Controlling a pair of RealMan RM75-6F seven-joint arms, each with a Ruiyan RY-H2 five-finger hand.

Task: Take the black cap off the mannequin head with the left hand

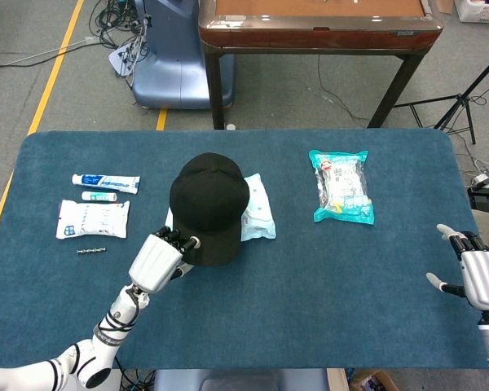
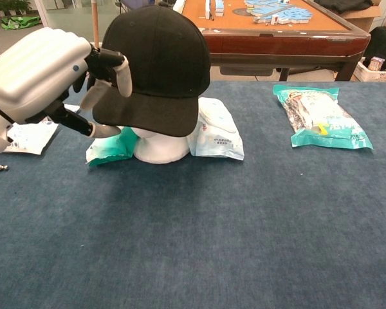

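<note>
It looked like a robot test lab in an indoor hall. A blue-covered table (image 1: 326, 277) stood on grey carpet with yellow floor tape (image 1: 55, 65), loose cables (image 1: 118, 24), a tripod (image 1: 473, 98) and a mahjong table (image 1: 318, 24) at the far side.

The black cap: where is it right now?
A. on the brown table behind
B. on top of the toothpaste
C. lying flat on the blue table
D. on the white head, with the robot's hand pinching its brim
D: the black cap sits on the white head, and the left hand holds its brim edge.
</note>
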